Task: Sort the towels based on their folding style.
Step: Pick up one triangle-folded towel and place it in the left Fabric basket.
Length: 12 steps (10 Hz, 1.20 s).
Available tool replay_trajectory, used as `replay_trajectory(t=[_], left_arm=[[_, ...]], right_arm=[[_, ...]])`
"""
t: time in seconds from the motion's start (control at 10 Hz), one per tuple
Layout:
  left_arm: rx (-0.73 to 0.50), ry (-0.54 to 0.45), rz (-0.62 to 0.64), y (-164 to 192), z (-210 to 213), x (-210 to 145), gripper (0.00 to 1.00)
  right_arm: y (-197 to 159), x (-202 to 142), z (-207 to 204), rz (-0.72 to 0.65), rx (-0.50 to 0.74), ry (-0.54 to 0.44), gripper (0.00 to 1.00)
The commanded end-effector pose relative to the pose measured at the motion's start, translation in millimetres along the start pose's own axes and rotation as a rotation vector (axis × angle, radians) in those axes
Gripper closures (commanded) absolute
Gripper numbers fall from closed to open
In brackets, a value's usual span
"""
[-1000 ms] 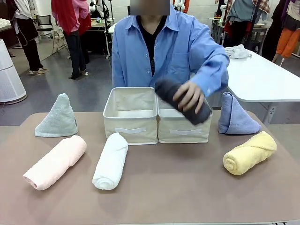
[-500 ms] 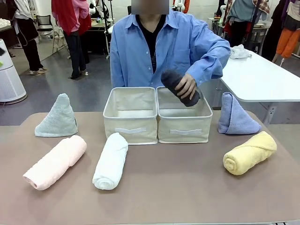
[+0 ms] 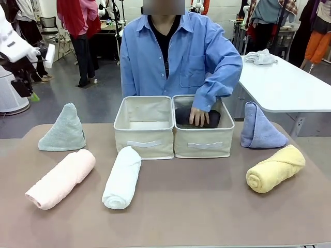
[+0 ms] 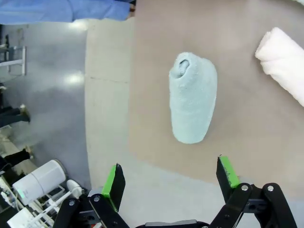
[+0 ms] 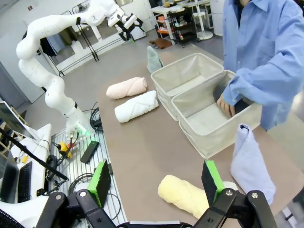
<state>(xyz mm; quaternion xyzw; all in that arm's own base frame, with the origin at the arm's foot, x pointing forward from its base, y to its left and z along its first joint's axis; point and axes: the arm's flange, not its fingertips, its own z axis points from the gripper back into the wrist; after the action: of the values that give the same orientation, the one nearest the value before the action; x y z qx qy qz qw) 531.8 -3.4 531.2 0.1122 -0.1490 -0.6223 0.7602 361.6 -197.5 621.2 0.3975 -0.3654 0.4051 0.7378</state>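
Grey roll held down in right box by person's hand: rolls bin, judged. Left claw spread over mint cone, likely next pick. Right claw spread, empty.

The left pincer gapes wide and empty at 6 o'clock, over the tabletop's edge. The mint-green cone towel sits at centre. A white rolled towel lies at 2 o'clock, apart.

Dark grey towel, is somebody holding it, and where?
Yes: the person's hand lies on the middle of the dark grey towel, inside the right beige box. The left gripper and right gripper are open, holding nothing.
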Motion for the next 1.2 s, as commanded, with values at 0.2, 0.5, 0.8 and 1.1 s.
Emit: replay_trajectory(t=[0.2, 0.5, 0.8, 1.1], left_arm=[[-0.032, 0.001, 0.016, -1, -13, 0, 0.00], [-0.032, 0.001, 0.016, -1, -13, 0, 0.00], [-0.057, -0.005, -0.066, 2, -20, 10, 0.00], [-0.133, -0.045, -0.281, 33, -38, 33, 0.00]], right_arm=[[0, -1, 1, -0.002, 0.007, 0.006, 0.00], [0, -1, 1, -0.002, 0.007, 0.006, 0.00], [0, -1, 1, -0.002, 0.007, 0.006, 0.00], [0, -1, 1, -0.002, 0.007, 0.006, 0.00]])
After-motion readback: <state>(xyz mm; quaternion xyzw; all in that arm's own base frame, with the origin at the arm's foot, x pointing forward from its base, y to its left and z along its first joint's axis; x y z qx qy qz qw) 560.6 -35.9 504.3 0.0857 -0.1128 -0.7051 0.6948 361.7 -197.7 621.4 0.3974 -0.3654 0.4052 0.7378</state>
